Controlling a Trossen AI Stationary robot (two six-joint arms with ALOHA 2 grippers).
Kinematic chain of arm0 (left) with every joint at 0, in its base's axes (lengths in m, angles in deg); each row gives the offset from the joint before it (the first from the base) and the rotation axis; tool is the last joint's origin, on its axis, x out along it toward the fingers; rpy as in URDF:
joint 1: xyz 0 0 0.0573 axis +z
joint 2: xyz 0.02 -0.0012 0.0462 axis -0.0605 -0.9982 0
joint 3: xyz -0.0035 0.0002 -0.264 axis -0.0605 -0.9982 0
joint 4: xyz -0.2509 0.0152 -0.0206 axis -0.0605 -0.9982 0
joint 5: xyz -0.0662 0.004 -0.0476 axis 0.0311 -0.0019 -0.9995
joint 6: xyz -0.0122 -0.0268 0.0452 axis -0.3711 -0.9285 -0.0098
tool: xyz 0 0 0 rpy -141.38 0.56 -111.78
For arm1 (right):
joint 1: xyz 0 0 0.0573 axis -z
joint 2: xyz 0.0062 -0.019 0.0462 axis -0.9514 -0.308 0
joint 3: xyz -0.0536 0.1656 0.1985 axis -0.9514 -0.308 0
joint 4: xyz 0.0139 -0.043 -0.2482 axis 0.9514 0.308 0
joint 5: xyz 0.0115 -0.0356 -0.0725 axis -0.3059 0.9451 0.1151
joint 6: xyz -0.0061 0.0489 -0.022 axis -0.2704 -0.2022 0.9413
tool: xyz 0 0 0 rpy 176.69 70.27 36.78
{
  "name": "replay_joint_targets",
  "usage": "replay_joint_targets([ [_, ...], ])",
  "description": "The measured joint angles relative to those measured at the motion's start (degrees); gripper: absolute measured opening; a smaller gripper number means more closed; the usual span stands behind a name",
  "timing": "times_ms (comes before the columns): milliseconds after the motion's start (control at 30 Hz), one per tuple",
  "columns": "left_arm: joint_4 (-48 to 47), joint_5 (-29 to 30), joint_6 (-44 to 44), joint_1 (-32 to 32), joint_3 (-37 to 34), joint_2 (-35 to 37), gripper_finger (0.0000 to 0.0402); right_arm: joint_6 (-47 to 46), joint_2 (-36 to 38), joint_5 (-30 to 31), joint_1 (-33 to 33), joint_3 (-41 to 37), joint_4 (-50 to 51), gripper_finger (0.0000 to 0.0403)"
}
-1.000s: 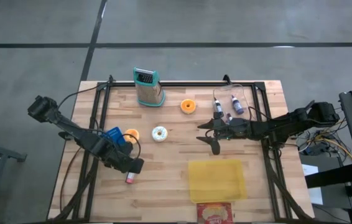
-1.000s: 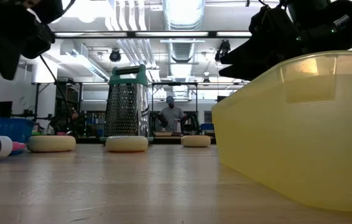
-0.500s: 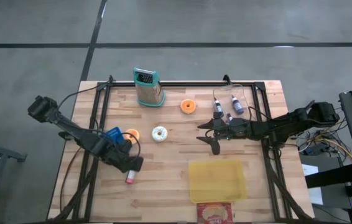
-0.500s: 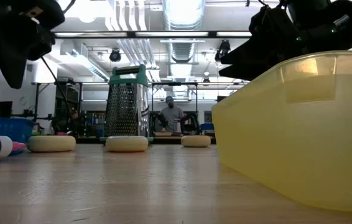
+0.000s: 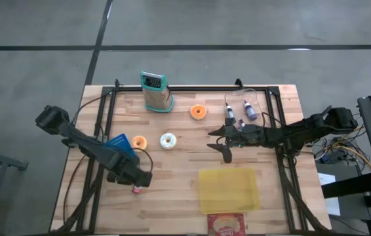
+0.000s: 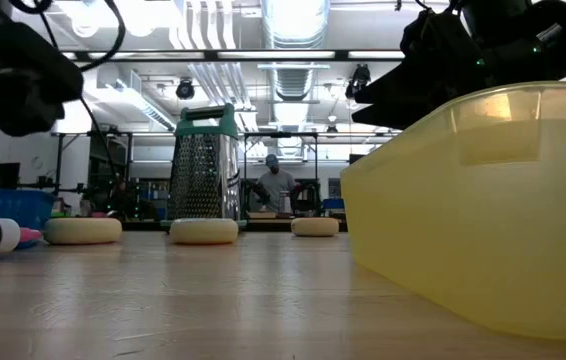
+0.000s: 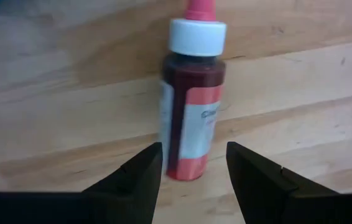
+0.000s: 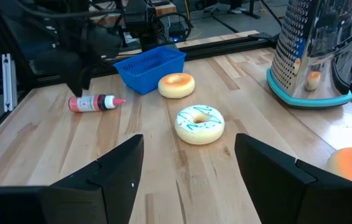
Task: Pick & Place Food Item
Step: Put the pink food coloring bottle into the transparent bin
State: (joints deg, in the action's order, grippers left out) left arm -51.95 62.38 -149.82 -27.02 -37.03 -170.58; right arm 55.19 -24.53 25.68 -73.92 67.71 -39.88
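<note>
A small red bottle (image 7: 191, 106) with a white cap and pink tip lies on its side on the wooden table, also visible at the near left in the high view (image 5: 135, 189). My left gripper (image 7: 193, 147) hangs just above it, pointing down. It is open, with one finger on either side of the bottle's bottom end, touching nothing. Three doughnuts lie flat on the table: a white-iced doughnut (image 5: 168, 140), a pale orange doughnut (image 5: 138, 141) and a far orange doughnut (image 5: 198, 112). My right gripper (image 5: 219, 139) waits open at mid-table, right of the white-iced doughnut.
A blue basket (image 5: 121, 143) stands beside my left arm. A metal grater (image 5: 156, 92) stands at the far edge, two purple bottles (image 5: 238, 111) at the far right. A yellow container (image 5: 229, 189) and a red packet (image 5: 226, 224) sit near the front edge.
My left gripper has come down over the red bottle, shifting slightly toward the table's near edge and tipping more steeply downward. Its fingers stay open. The bottle has not moved.
</note>
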Motion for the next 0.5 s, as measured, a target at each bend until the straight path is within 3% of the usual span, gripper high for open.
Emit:
replay_joint_targets([
  [200, 5.08, -1.53, 2.14, 0.34, 0.0, -4.01, 0.0184, 0.0, 0.0, 0.0, 0.0, 0.0, 0.01, 0.0256],
  [500, 5.09, -1.89, 2.68, 1.93, 0.0, -6.16, 0.0183, 0.0, 0.0, 0.0, -0.01, 0.0, 0.01, 0.0248],
])
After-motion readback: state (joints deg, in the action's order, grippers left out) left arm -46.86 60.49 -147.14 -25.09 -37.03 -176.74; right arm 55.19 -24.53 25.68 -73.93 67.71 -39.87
